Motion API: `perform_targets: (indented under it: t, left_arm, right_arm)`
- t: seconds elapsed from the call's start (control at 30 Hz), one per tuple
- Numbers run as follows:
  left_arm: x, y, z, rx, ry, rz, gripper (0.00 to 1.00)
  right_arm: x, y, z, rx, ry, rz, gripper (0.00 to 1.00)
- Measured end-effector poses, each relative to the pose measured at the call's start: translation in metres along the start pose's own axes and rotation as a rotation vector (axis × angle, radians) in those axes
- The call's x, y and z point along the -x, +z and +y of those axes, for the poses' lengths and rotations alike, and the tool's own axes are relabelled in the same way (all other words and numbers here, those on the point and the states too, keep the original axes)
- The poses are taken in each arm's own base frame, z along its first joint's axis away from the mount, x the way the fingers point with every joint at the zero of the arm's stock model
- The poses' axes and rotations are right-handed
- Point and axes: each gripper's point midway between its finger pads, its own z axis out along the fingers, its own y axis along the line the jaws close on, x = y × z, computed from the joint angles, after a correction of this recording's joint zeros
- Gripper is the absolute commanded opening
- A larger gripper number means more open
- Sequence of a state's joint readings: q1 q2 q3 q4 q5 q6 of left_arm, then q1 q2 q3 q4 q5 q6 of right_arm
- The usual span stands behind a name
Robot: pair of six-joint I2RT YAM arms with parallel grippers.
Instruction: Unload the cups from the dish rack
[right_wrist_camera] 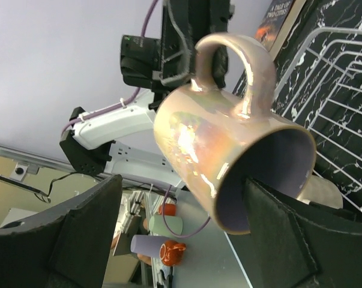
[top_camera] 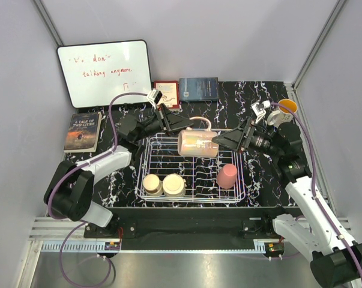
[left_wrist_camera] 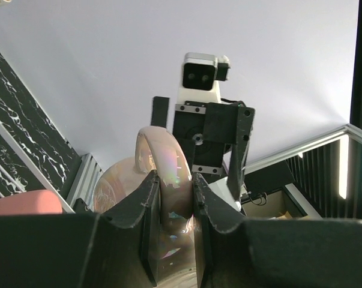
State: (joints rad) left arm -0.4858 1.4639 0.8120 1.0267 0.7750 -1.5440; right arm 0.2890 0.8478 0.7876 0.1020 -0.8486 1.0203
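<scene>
Pinkish iridescent mug [top_camera: 197, 144] hung sideways above dish rack [top_camera: 196, 174], handle pinched by left tool [left_wrist_camera: 173, 198]. Right tool [top_camera: 221, 141] stood open around mouth end. Likely glazed ceramic: rigid, slick, breakable, fairly heavy. Body grip judged steadier than handle.

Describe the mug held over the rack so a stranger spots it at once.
Find the white wire dish rack in the middle of the black marbled table. Over its far end a mug hangs on its side, its handle pinched by the left gripper. Unlike the two cream cups and the pink tumbler in the rack, it has an iridescent pink sheen.
</scene>
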Motion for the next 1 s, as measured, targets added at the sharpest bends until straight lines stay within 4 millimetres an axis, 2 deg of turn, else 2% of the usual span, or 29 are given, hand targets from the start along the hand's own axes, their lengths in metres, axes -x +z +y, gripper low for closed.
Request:
perform_targets:
  t: [0.13, 0.3, 0.4, 0.5, 0.53, 0.6, 0.63, 0.73, 0.77, 0.8, 0.97, 1.0]
  left_arm:
    - [0.0, 0.004, -0.008, -0.019, 0.013, 0.008, 0.0]
    - [-0.004, 0.01, -0.014, -0.035, 0.019, 0.023, 0.0]
    - [-0.009, 0.014, -0.011, -0.032, 0.007, 0.038, 0.0]
    - [-0.017, 0.019, -0.004, -0.023, -0.012, 0.058, 0.0]
    - [-0.019, 0.02, -0.001, -0.02, -0.018, 0.064, 0.0]
    - [-0.02, 0.022, 0.002, -0.016, -0.027, 0.063, 0.0]
    - [-0.019, 0.024, 0.002, -0.018, -0.023, 0.06, 0.0]
    - [-0.014, 0.025, 0.0, -0.033, 0.01, 0.046, 0.0]
    - [-0.013, 0.025, 0.0, -0.036, 0.017, 0.042, 0.0]
    - [-0.012, 0.026, 0.0, -0.037, 0.022, 0.038, 0.0]
    - [-0.011, 0.029, 0.003, -0.042, 0.027, 0.038, 0.0]
    - [-0.011, 0.03, 0.003, -0.045, 0.029, 0.04, 0.14]
  right_arm:
    - [-0.008, 0.001, -0.009, -0.014, 0.018, 0.029, 0.86]
    - [-0.015, 0.007, -0.017, -0.013, 0.048, 0.08, 0.74]
    - [-0.018, 0.011, -0.02, -0.006, 0.062, 0.104, 0.7]
    - [-0.018, 0.015, -0.02, 0.009, 0.064, 0.118, 0.61]
    - [-0.019, 0.016, -0.02, 0.015, 0.064, 0.123, 0.54]
    - [-0.021, 0.017, -0.019, 0.02, 0.076, 0.136, 0.47]
    - [-0.021, 0.017, -0.019, 0.02, 0.082, 0.138, 0.37]
    - [-0.02, 0.018, -0.014, 0.036, 0.098, 0.135, 0.21]
    - [-0.019, 0.018, -0.013, 0.04, 0.099, 0.134, 0.07]
    - [-0.019, 0.018, -0.01, 0.049, 0.099, 0.136, 0.0]
    - [-0.017, 0.017, -0.004, 0.064, 0.084, 0.123, 0.0]
    - [-0.017, 0.017, -0.004, 0.065, 0.084, 0.122, 0.0]
